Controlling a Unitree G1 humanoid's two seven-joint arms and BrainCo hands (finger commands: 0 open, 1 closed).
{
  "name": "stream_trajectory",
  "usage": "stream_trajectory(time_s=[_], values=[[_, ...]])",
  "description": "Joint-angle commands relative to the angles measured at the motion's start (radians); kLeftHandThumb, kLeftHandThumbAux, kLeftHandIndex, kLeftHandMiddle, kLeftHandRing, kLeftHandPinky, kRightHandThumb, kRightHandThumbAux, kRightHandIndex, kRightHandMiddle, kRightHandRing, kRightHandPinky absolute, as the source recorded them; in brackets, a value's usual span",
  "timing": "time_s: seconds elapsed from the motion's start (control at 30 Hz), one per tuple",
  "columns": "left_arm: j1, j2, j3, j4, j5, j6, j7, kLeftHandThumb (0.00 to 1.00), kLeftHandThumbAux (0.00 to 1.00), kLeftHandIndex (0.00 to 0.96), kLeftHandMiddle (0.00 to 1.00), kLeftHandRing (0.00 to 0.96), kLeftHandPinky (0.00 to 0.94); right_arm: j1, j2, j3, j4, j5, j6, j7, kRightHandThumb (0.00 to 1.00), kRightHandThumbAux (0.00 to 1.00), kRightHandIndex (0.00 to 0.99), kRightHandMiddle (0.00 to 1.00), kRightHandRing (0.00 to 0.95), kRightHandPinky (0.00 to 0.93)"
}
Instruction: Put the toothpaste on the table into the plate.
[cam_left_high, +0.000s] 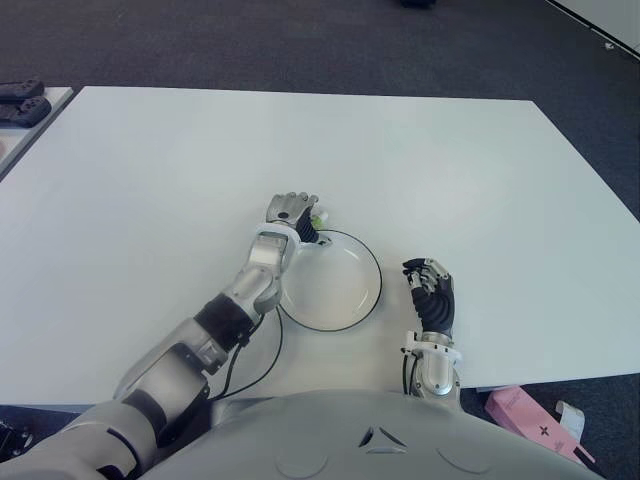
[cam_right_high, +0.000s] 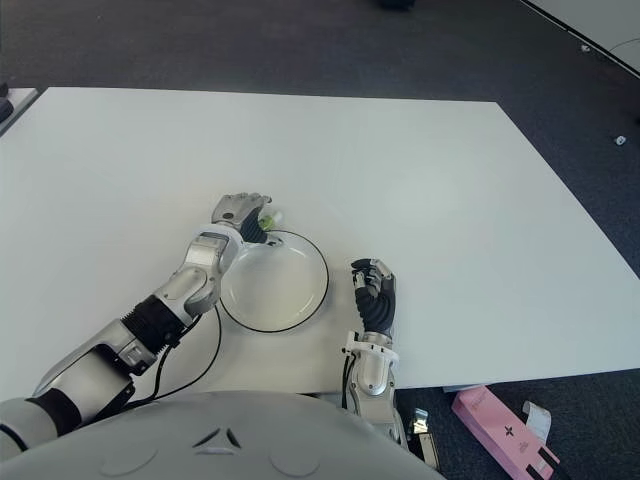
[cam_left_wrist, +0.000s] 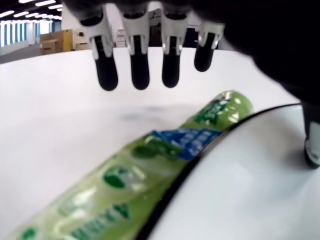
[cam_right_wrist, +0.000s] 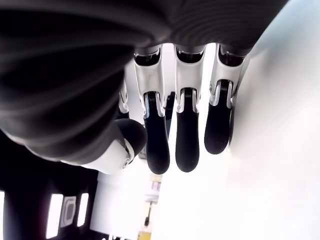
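The left robot hand (cam_left_high: 292, 213) reaches over the white surface (cam_left_high: 150, 180) to the plate's rim at about 11 o'clock. In its wrist view the four fingers (cam_left_wrist: 139, 70) hang straight and spread above the toothpaste (cam_left_wrist: 150, 175), not touching it, so this robot hand is open and holds nothing. The toothpaste is a green tube with a blue patch; it lies along the outside of the plate's dark edge, leaning against the rim, with its body on the surface rather than inside the plate (cam_left_high: 345, 300). The plate, white with a thin black border, sits near the front middle of the surface. At 3 o'clock from the plate, a little apart, shows the right robot hand (cam_left_high: 431, 290), its fingers (cam_right_wrist: 187, 135) loosely bent and holding nothing.
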Motion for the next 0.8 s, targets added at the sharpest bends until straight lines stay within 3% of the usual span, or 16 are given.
stream_trajectory(time_s=[0.03,0.8], values=[[0.036,0.002,-0.006,0.049,0.006,0.028,0.024,0.000,0.542,0.147,0.200,0.166,0.252,0.009,0.010,0.000,0.008,0.006,0.009,0.006,0.703,0.730,0.425,0.461,0.449,0.435],[0.055,0.016,0.005,0.006,-0.015,0.058,0.020,0.032,0.590,0.204,0.173,0.111,0.207,0.006,0.012,-0.001,0.006,0.004,0.016,0.008,0.706,0.729,0.426,0.465,0.450,0.440]])
